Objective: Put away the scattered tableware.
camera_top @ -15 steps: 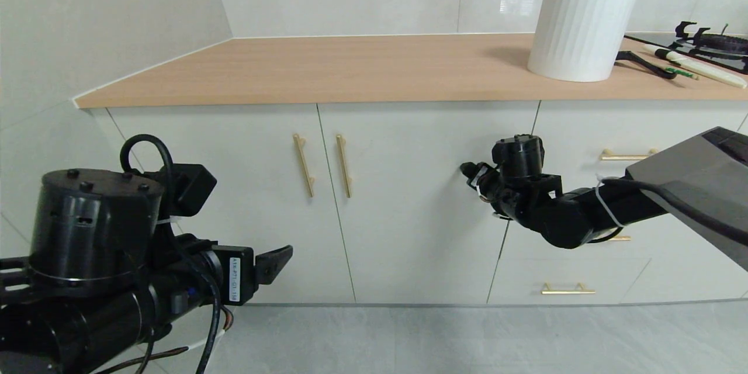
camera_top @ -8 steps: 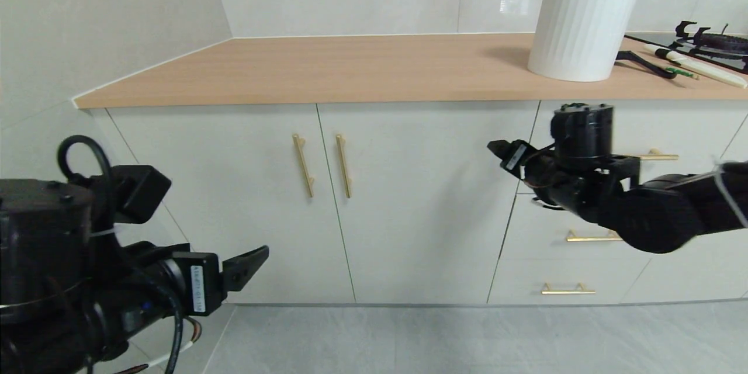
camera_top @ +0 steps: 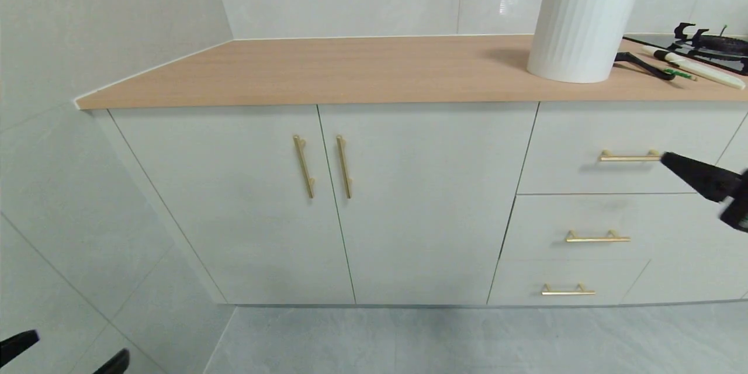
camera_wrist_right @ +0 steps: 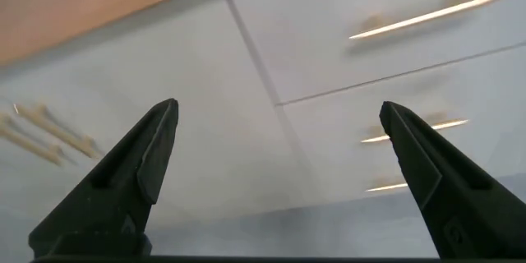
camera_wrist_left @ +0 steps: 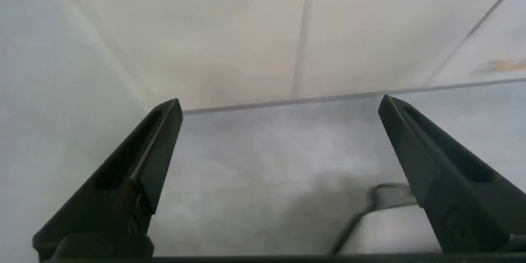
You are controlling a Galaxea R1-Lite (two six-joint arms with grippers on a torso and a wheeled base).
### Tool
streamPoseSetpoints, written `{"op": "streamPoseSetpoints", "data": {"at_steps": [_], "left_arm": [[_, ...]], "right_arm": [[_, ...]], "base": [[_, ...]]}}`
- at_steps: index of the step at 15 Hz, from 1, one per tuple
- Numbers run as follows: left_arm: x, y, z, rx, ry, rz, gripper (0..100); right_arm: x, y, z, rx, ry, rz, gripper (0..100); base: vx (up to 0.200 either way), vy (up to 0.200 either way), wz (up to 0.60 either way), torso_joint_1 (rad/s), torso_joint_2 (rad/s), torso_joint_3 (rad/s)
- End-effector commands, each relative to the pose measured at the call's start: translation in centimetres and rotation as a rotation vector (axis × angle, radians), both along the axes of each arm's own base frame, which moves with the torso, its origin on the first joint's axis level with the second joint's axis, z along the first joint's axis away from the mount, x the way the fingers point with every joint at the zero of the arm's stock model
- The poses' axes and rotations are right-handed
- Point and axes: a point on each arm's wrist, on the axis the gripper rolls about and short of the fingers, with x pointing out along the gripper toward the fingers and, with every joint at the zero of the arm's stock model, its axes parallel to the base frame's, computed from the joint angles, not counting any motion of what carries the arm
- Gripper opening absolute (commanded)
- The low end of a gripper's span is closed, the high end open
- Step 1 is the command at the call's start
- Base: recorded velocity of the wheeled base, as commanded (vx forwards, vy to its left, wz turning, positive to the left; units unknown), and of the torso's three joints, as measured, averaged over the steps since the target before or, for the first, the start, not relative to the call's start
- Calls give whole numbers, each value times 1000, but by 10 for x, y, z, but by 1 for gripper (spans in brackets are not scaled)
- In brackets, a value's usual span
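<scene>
Several utensils lie on the wooden counter [camera_top: 350, 70] at the far right: a black-handled one [camera_top: 643, 64], a long cream one [camera_top: 698, 67] and a small green piece [camera_top: 681, 74]. Beside them stands a tall white ribbed container [camera_top: 587, 17]. My left gripper [camera_top: 79, 346] is low at the bottom left corner, near the floor. It is open and holds nothing [camera_wrist_left: 279, 105]. One finger [camera_top: 698, 178] of my right gripper pokes in at the right edge, in front of the top drawer. The right gripper [camera_wrist_right: 278, 105] is open and empty, facing the drawer fronts.
Below the counter are two cabinet doors with vertical brass handles [camera_top: 324, 165] and three drawers with brass pulls [camera_top: 628, 156]. A black stove grate [camera_top: 710, 41] sits at the far right back. Tiled walls close the left side and back. Grey floor [camera_top: 467, 339] lies in front.
Both arms have pulled back. The left one drew back to the bottom left corner and the right one withdrew to the right edge. The things on the counter have not moved.
</scene>
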Motion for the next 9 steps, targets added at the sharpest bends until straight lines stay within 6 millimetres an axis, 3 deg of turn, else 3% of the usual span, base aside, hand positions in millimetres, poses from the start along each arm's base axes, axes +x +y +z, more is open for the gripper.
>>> {"op": "streamPoseSetpoints", "data": {"at_steps": [1,5,9], "left_arm": [[-43,20,-6,-4,-173,106,100],[-64,22,-13,-18,-259,261,100],[-75,18,-30,-18,-283,403,100]], "right_arm": [[-108,-44,-32,-173,-136,-114,100],[-172,-57,-65,-277,-175,-294,100],[-177,-58,-68,-287,-181,-410,100]], "base": [[0,0,0,0,0,0],[0,0,0,0,0,0],[0,0,0,0,0,0]]}}
